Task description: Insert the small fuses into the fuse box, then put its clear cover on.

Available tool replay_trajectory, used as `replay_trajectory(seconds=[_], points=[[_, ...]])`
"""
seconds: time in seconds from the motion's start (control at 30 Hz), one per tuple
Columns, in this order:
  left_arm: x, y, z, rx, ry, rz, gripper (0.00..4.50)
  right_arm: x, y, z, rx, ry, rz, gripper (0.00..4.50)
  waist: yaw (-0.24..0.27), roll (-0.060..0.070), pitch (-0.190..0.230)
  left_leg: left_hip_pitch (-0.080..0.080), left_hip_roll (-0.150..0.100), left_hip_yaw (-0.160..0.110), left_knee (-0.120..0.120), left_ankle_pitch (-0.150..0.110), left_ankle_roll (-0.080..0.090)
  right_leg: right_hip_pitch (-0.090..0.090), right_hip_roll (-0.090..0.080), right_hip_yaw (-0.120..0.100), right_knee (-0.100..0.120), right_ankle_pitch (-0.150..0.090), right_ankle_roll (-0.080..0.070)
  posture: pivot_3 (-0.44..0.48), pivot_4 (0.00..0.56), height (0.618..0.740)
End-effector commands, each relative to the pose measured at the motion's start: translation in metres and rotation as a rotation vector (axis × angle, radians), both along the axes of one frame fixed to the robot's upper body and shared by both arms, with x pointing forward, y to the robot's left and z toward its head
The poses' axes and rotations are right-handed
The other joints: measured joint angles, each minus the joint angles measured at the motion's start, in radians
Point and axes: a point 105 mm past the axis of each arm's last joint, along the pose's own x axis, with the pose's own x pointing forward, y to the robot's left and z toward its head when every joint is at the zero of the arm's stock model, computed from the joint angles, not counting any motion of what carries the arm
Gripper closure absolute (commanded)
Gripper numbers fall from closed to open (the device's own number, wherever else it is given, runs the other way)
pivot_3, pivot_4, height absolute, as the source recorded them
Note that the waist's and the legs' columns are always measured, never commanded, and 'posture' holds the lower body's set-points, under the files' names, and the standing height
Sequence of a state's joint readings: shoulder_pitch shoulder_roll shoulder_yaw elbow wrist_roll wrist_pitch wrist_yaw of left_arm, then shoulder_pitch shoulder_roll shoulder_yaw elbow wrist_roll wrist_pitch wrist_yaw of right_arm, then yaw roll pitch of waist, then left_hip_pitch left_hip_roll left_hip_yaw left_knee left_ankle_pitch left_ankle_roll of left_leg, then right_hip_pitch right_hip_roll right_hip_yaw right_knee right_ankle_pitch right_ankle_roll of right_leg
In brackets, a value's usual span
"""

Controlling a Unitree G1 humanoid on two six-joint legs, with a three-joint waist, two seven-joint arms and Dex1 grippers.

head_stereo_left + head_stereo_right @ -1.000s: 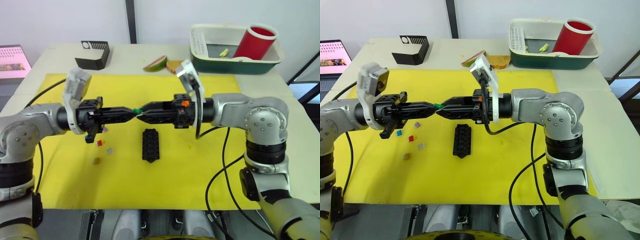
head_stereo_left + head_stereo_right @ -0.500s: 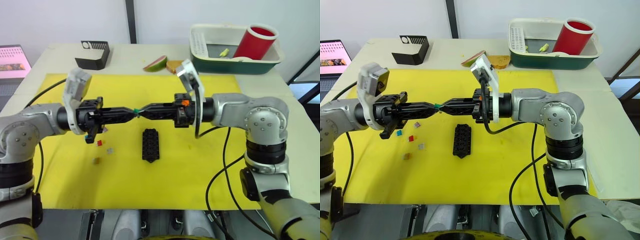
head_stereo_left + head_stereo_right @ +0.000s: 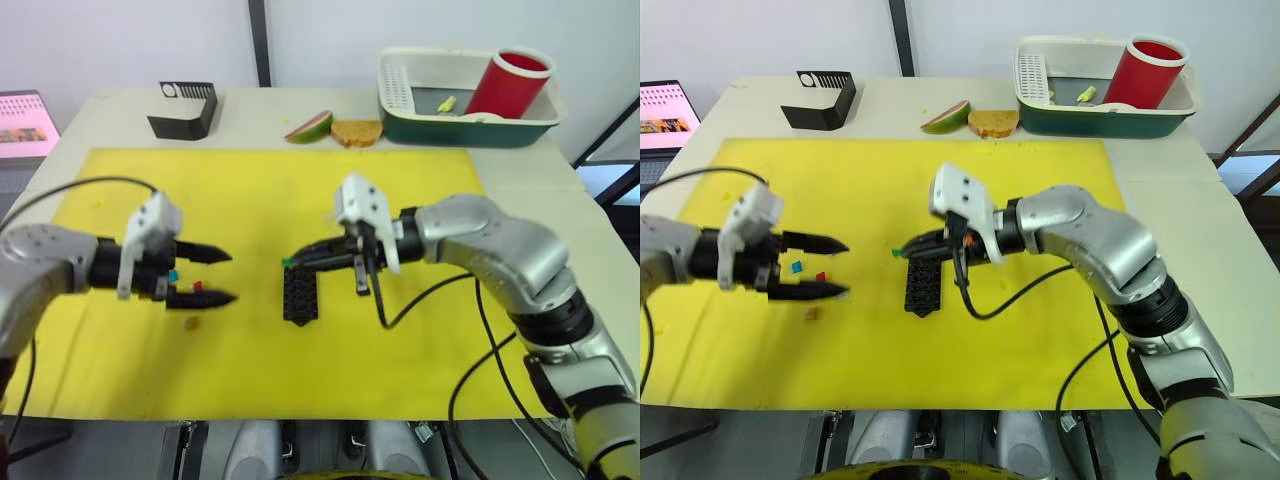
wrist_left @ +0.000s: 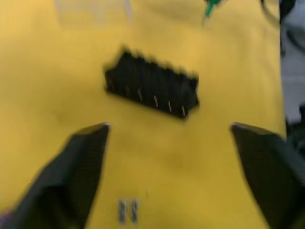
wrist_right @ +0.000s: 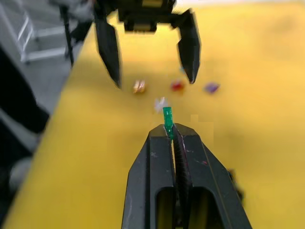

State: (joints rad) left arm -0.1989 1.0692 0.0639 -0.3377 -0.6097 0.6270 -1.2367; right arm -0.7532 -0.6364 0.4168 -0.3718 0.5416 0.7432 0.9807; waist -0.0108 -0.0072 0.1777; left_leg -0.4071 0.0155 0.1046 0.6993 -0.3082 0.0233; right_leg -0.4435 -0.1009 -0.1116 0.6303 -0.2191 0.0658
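I have separated the grippers: the right gripper (image 3: 902, 250) now carries the green fuse (image 5: 167, 116) above the fuse box (image 3: 922, 284), and the left gripper (image 3: 840, 267) is open beside it.

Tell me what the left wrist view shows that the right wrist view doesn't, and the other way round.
The left wrist view alone shows the fuse box plainly, a black block lying on the mat beyond the left gripper's widely spread fingers.

The right wrist view alone shows the right gripper shut on the green fuse, close up, with several small fuses lying loose beyond it.

Both share the yellow mat, the green fuse and the open left gripper.
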Motion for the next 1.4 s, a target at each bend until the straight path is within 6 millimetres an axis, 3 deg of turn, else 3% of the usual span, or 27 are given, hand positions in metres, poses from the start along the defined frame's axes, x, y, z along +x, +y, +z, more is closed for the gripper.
replay_trajectory(seconds=[0.03, 0.27, 0.67, 1.4], points=[[-0.002, -0.012, -0.002, 0.014, -0.147, -0.053, 0.03, -0.010, 0.001, 0.005, -0.009, -0.098, 0.078, 4.50, 0.002, 0.000, 0.000, 0.000, 0.000, 0.000, 0.000, 0.000, 0.000, 0.000, 0.000, 0.000, 0.000, 0.000, 0.000, 0.000, 0.150, 0.740], [-0.004, -0.026, -0.012, -0.026, -0.224, -0.072, 0.03, -0.010, -0.002, -0.014, -0.063, -0.110, 0.076, 4.50, 0.000, 0.000, 0.000, 0.000, 0.000, 0.000, 0.000, 0.000, 0.000, 0.000, 0.000, 0.000, 0.000, 0.000, 0.000, 0.000, 0.150, 0.740], [0.004, -0.030, -0.016, -0.022, -0.237, -0.074, 0.03, -0.003, -0.007, -0.032, -0.101, -0.075, 0.030, 4.50, 0.001, 0.000, 0.000, 0.000, 0.000, 0.000, 0.000, 0.000, 0.000, 0.001, 0.000, -0.001, 0.000, 0.000, 0.000, 0.000, 0.150, 0.740], [0.007, -0.034, -0.018, -0.031, -0.245, -0.065, 0.03, -0.003, -0.005, -0.041, -0.105, -0.034, -0.012, 4.50, 0.001, 0.000, 0.000, 0.000, 0.000, 0.000, 0.001, 0.000, 0.001, 0.001, 0.000, -0.001, 0.000, 0.000, 0.000, 0.000, 0.150, 0.740]])
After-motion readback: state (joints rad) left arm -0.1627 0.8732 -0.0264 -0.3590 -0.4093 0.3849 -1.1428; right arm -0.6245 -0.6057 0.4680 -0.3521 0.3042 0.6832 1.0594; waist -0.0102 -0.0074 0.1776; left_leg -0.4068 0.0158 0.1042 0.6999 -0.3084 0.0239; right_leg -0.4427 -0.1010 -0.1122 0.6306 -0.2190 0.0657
